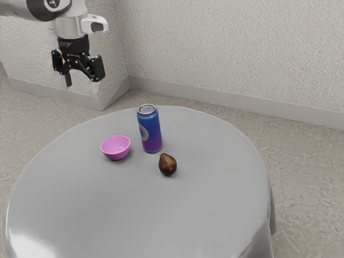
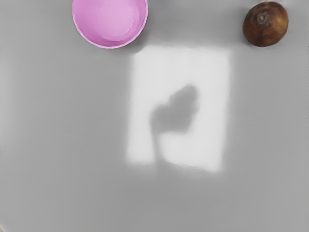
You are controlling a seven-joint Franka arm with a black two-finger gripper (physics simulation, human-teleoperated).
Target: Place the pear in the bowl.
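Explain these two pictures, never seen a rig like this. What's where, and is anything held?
The machine is a white robot arm ending in a black two-finger gripper. The exterior view is taken from the arm's side; the wrist view, from a camera on its hand, looks down at the table.

On the round grey table are a small round pink bowl, empty, an upright blue-and-purple metal can and a brown pear. Nothing is held: the fingers stand apart with nothing between them.

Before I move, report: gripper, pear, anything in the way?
Gripper open, empty. Pear on table, outside bowl. Can standing near both, possible snag.
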